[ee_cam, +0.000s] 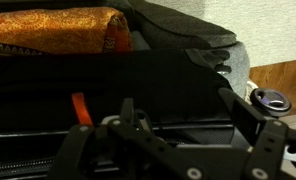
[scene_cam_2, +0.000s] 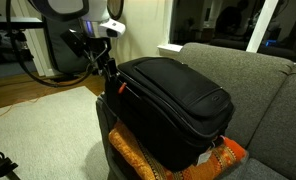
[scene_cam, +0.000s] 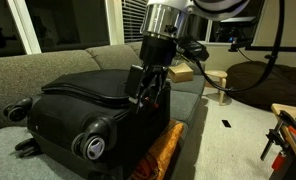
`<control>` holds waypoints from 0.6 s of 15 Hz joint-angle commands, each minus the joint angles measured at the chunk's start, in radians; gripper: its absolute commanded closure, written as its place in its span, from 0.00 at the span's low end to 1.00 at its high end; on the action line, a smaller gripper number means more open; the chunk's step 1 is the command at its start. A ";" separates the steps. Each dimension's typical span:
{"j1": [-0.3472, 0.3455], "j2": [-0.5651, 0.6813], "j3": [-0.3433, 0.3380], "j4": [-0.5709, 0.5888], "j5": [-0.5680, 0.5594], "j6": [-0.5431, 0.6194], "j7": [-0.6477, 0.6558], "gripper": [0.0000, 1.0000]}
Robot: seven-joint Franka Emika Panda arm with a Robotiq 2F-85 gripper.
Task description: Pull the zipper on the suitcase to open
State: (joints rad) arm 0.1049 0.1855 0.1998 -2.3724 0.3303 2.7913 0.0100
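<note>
The black soft-sided suitcase (scene_cam: 83, 100) lies on a grey couch; it also shows in an exterior view (scene_cam_2: 178, 100) and fills the wrist view (ee_cam: 168, 70). Its wheels (scene_cam: 91, 145) face the front. My gripper (scene_cam: 148, 97) is at the suitcase's long side by the lid edge, also seen in an exterior view (scene_cam_2: 111, 80). In the wrist view my gripper (ee_cam: 188, 108) is open, its fingers spread along the dark zipper track (ee_cam: 203, 127). The reddish tag (ee_cam: 80, 108) of the pull hangs left of the left finger, outside the jaws. It shows in an exterior view (scene_cam_2: 121, 88).
An orange patterned cloth (scene_cam: 164, 150) lies under the suitcase, also in an exterior view (scene_cam_2: 228, 155) and the wrist view (ee_cam: 58, 30). The grey couch (scene_cam_2: 258, 80) backs it. A wooden stool (scene_cam: 216, 82) and a dark bean bag chair (scene_cam: 273, 75) stand beyond.
</note>
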 commanded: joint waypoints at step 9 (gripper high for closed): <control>-0.012 0.074 -0.007 0.057 -0.017 0.045 0.002 0.00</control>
State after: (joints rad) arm 0.1022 0.2452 0.1982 -2.3378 0.3273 2.8233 0.0100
